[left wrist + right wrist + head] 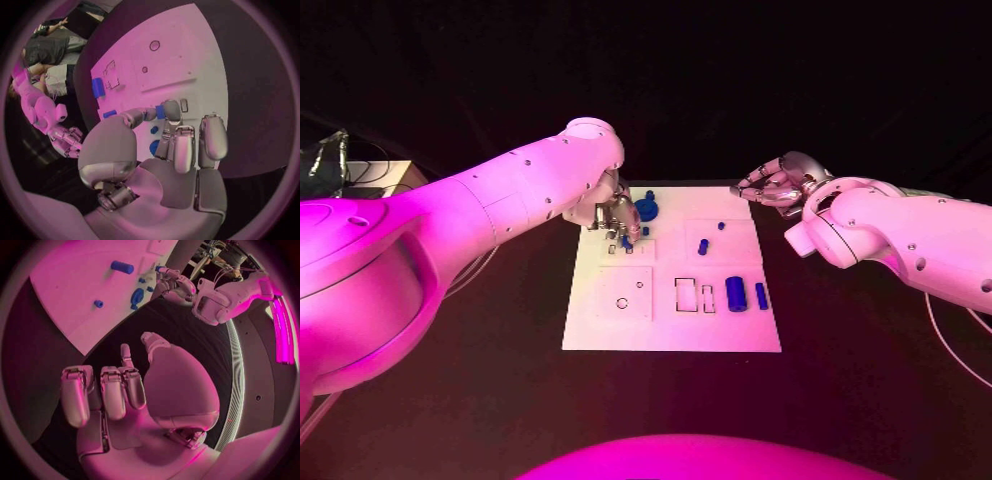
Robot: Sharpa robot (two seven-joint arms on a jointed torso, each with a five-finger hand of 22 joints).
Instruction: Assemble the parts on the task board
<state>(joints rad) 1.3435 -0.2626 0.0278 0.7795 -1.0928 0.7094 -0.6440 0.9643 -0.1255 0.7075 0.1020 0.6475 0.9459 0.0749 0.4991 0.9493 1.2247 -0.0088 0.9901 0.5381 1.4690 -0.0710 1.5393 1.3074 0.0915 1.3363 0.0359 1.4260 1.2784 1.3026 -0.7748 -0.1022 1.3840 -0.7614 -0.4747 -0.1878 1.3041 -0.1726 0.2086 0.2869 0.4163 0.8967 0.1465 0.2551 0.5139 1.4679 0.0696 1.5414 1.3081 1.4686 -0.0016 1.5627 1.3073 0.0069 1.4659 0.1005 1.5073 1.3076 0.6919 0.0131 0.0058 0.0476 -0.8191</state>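
Left hand (612,215) over task board (672,320) far-left corner, fingertips pinching small blue part (160,112); right hand (780,183) off board, fingers curled, holding nothing.

The left arm (488,215) stretches in over the table so that the left hand (609,215) hangs above the far left corner of the task board (672,335), fingers pointing down, a small blue part (160,111) pinched between thumb and fingertip. The right arm (906,240) is bent back off the board's far right corner; the right hand (779,183) sits there over the black table, fingers curled inward, holding nothing.
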